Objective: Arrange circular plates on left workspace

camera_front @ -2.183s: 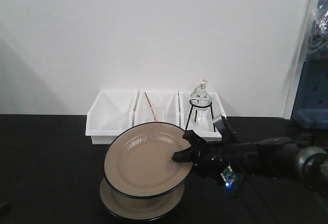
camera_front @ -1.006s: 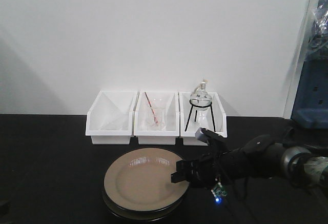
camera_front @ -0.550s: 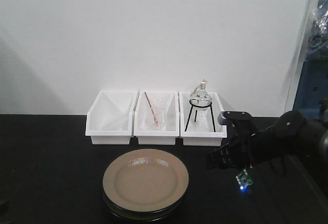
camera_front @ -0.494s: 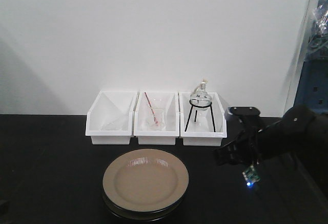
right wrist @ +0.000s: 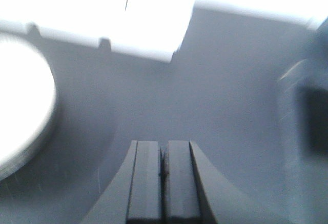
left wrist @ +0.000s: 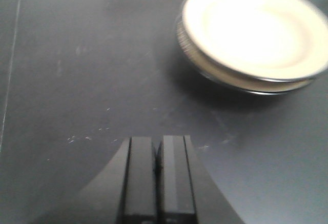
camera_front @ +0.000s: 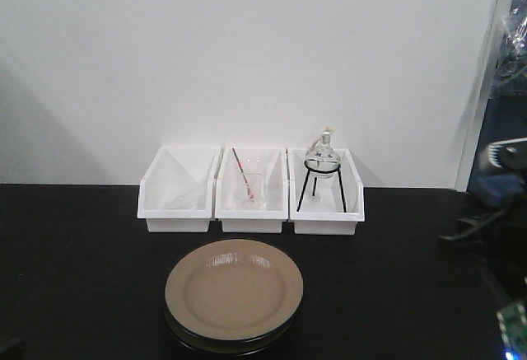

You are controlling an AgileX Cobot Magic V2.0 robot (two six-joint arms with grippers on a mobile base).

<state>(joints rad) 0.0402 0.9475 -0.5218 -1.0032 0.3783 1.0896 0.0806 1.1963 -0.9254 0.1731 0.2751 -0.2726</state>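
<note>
Plates [camera_front: 234, 296] sit stacked, one on top of the other, by the near edge of the counter [camera_front: 74, 278], about the middle. A moment ago I held the top plate up, tilted. Then I set it down flat on the other one and let go. My right hand [right wrist: 163, 183] has pulled far away to the right edge. Its fingers are pressed together and hold nothing. My left hand [left wrist: 158, 178] is pressed together too, empty, low over the bare counter left of the plates. I think the stacking is done. Behind the plates, by the far edge, stand three white bins [camera_front: 250, 195]. A glass flask [camera_front: 322, 158] sits in the right one.
</note>
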